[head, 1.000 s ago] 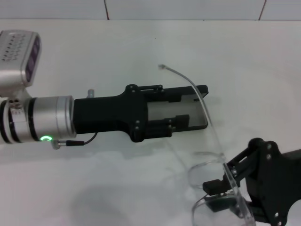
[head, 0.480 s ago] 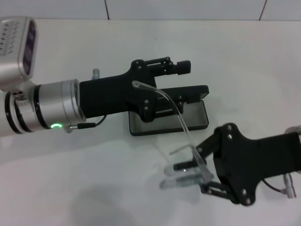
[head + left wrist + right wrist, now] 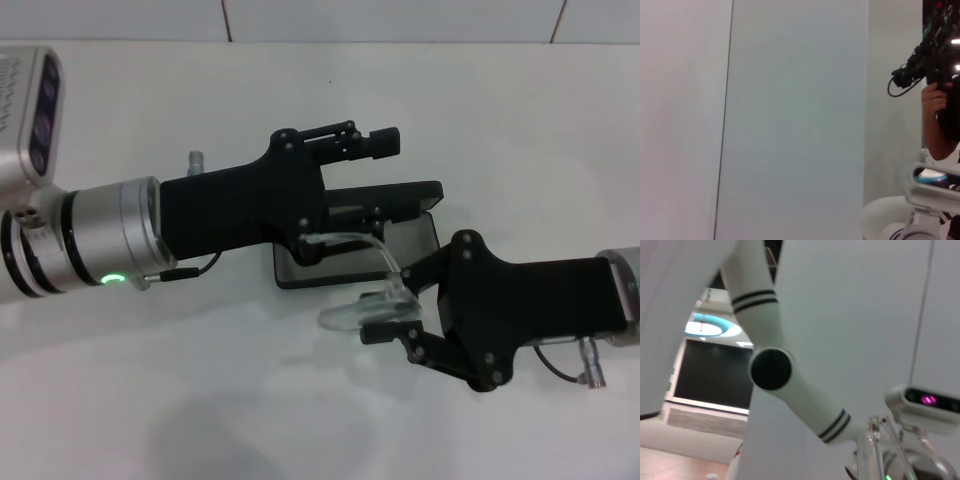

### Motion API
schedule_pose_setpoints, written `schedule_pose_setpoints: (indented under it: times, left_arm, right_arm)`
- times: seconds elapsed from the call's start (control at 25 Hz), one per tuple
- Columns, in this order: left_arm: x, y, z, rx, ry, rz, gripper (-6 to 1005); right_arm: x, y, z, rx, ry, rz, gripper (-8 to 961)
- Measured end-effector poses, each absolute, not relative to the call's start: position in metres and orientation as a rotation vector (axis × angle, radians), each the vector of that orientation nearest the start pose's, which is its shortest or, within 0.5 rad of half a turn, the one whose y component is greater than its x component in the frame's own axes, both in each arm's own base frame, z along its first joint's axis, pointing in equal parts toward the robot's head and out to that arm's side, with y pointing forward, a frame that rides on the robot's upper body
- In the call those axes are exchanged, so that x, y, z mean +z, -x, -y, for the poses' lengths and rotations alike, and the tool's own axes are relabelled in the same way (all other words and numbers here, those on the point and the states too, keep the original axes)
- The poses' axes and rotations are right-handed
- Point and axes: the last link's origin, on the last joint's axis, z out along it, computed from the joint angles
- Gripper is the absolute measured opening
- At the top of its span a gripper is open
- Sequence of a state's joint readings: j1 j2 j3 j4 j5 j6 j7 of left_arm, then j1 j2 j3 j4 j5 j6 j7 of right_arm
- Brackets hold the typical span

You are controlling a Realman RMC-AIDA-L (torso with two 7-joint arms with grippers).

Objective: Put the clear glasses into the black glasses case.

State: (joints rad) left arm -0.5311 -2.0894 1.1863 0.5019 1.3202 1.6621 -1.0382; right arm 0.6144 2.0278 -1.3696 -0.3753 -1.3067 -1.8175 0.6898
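The black glasses case (image 3: 415, 250) lies open at the table's middle, grey lining up and its lid (image 3: 400, 192) standing along the far side. My left gripper (image 3: 368, 180) reaches in from the left and hovers over the case's left half, open, its upper finger (image 3: 385, 143) beyond the lid. The clear glasses (image 3: 352, 316) hang just in front of the case, pinched in my right gripper (image 3: 388, 318), which comes in from the right. One thin clear arm (image 3: 350, 240) of the glasses arcs over the case's near-left part. The right wrist view shows a clear piece of the glasses (image 3: 879, 442).
White tabletop (image 3: 200, 400) all around, a tiled wall edge at the back. In the left wrist view there is only a wall, a white robot part and a person holding a camera (image 3: 935, 55) far off. My left arm (image 3: 922, 402) appears in the right wrist view.
My right gripper has carried the glasses left and toward the case, turning them flatter. The left gripper rose a little above the case a second ago and has since barely shifted.
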Motion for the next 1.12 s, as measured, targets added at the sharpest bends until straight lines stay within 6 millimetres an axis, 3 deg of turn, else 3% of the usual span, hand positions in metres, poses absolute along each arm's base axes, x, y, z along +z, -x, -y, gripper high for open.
schedule_pose_setpoints:
  times: [0.52, 1.12]
  left_arm:
    - [-0.034, 0.193, -0.302, -1.299, 2.706, 0.154, 622]
    - [-0.034, 0.193, -0.302, -1.3, 2.705, 0.154, 621]
  right_arm:
    - [-0.042, -0.189, -0.293, 1.259, 2.831, 0.232, 183]
    - [-0.043, -0.189, -0.293, 1.257, 2.838, 0.22, 193]
